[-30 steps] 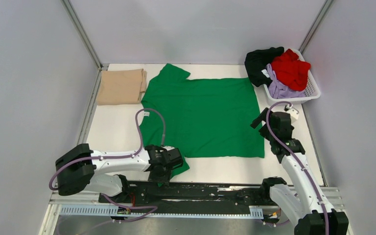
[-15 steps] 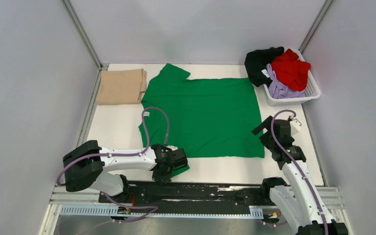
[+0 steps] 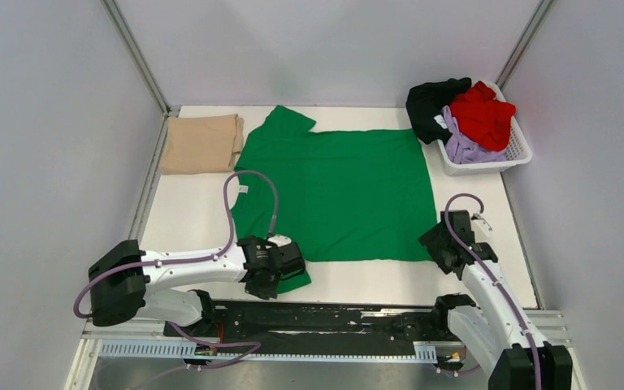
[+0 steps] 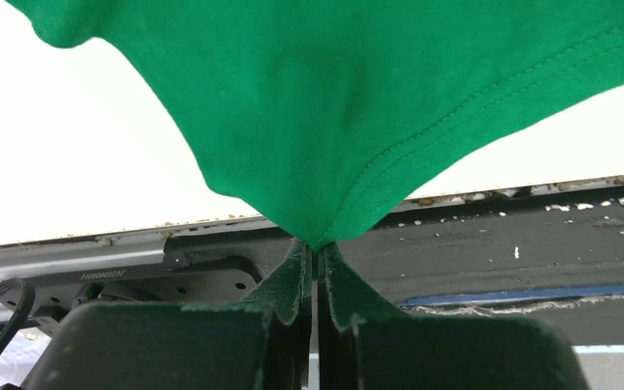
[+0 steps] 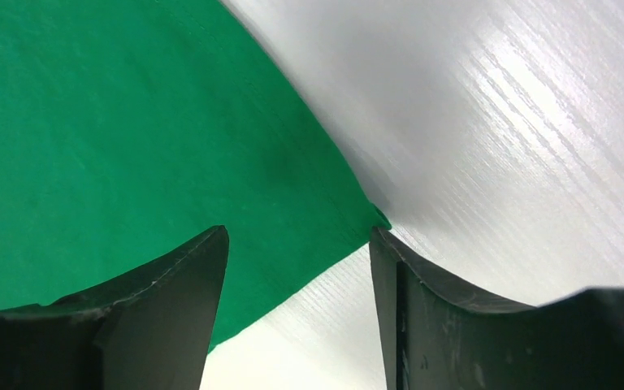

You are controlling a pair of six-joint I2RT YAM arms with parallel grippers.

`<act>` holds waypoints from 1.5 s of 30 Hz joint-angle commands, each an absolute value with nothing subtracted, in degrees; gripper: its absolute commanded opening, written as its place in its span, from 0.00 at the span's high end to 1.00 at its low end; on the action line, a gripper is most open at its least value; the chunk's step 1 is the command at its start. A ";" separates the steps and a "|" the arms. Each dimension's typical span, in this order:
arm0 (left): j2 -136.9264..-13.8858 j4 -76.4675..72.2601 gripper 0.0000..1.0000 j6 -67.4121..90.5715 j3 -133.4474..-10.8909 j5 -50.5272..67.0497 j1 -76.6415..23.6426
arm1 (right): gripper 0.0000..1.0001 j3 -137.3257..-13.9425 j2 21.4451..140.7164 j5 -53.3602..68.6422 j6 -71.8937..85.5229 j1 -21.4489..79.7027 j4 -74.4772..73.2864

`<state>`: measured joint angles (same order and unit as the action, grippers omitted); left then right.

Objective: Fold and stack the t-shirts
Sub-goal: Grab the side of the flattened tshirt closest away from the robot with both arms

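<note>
The bright green t-shirt (image 3: 337, 191) lies spread flat on the white table. My left gripper (image 3: 275, 276) is shut on its near left sleeve (image 4: 325, 130) at the table's front edge; the cloth runs up from the pinched jaws. My right gripper (image 3: 440, 248) is open, low over the shirt's near right corner (image 5: 370, 213), which lies between the fingers. The tan t-shirt (image 3: 201, 144) lies folded at the far left. The black (image 3: 431, 101), red (image 3: 483, 114) and lavender (image 3: 463, 146) t-shirts sit in the basket.
A white plastic basket (image 3: 518, 153) stands at the far right corner. Grey walls close in both sides and the back. The black base rail (image 3: 333, 317) runs along the near edge, also seen in the left wrist view (image 4: 520, 244).
My right gripper has moved toward the near edge, down to the green shirt's near right corner. My left gripper has closed on the sleeve, shifting slightly left.
</note>
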<state>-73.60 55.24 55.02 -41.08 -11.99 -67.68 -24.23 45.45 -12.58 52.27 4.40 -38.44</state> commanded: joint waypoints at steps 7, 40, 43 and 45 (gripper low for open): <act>-71.18 56.28 1.00 51.59 -45.17 -13.31 -67.41 | 0.41 -24.52 50.45 -13.37 54.70 4.21 -37.79; -68.50 56.22 1.00 50.79 -47.38 -11.79 -65.91 | 0.63 -25.24 56.19 -12.25 58.00 4.22 -38.57; -68.16 55.50 1.00 49.22 -47.72 -10.84 -64.26 | 0.70 -25.50 57.47 -13.07 57.40 4.22 -37.31; -68.35 55.17 1.00 47.23 -48.44 -10.31 -63.20 | 0.73 -25.66 58.18 -13.79 56.82 4.16 -36.52</act>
<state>-69.63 56.03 50.41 -45.56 -11.07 -65.01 -25.71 56.45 -12.16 57.28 4.40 -40.42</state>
